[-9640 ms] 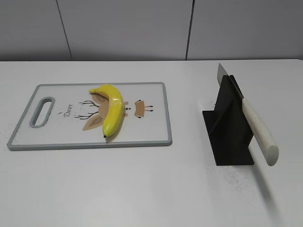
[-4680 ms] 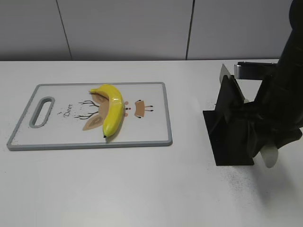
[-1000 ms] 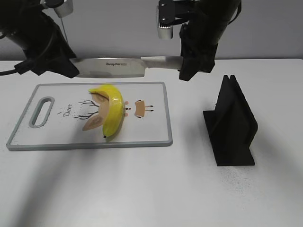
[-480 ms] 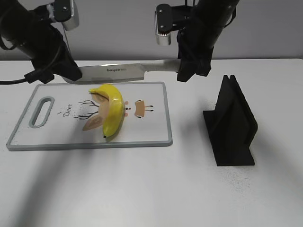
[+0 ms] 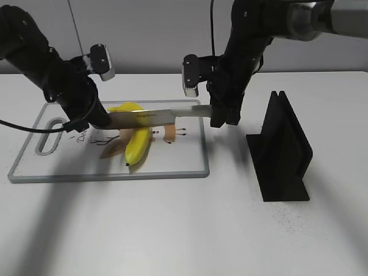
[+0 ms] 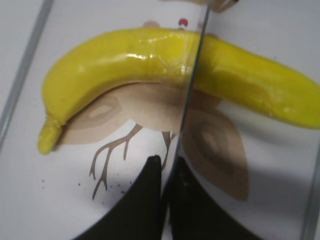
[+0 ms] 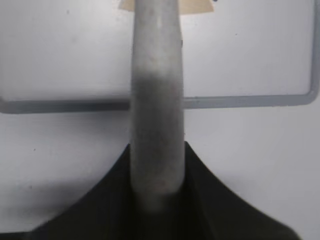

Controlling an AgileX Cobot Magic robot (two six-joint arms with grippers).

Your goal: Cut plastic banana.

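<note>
A yellow plastic banana (image 5: 134,146) lies on the white cutting board (image 5: 109,174). A knife (image 5: 154,118) with a steel blade and pale handle lies level across the banana's upper half, blade edge down on it. My left gripper (image 5: 101,119) is shut on the blade's tip end. My right gripper (image 5: 221,118) is shut on the handle. In the left wrist view the blade (image 6: 193,75) crosses the banana (image 6: 125,57) near its middle, held between the shut fingers (image 6: 167,172). In the right wrist view the handle (image 7: 155,90) runs out from the shut jaws (image 7: 155,192) over the board's rim (image 7: 240,100).
A black knife stand (image 5: 282,155) stands empty on the white table to the right of the board. The board has a handle slot (image 5: 50,135) at its left end. A grey wall runs behind the table.
Both arms have come down. The knife was lowered from above the board's far edge onto the banana.
</note>
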